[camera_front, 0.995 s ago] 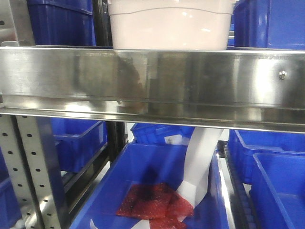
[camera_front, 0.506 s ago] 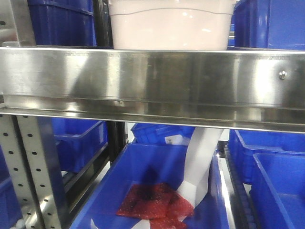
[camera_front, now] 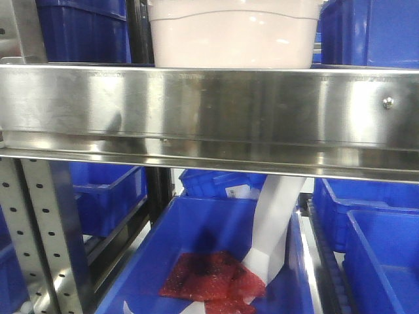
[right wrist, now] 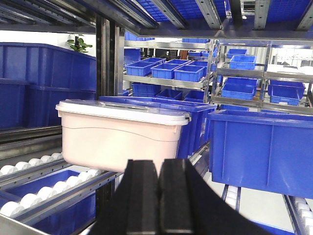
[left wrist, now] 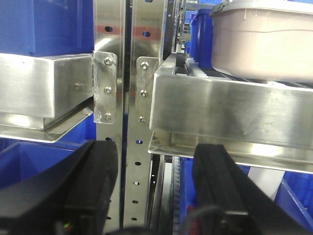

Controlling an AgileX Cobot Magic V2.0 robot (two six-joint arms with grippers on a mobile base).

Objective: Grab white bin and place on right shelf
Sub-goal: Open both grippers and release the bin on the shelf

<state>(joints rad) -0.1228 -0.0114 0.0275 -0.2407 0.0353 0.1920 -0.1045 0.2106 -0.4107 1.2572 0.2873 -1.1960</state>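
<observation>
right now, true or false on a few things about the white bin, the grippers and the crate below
1. The white bin sits on the shelf, behind its steel front. True.
2. The left gripper is shut. False: its jaws stand wide apart.
3. The right gripper holds the white bin. False: its jaws are closed together on nothing.
4. A red sheet lies in the blue crate below the shelf. True.

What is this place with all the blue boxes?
Most likely a warehouse or stockroom: a shiny steel shelf, rows of blue bins, and roller tracks under the white bin.
</observation>
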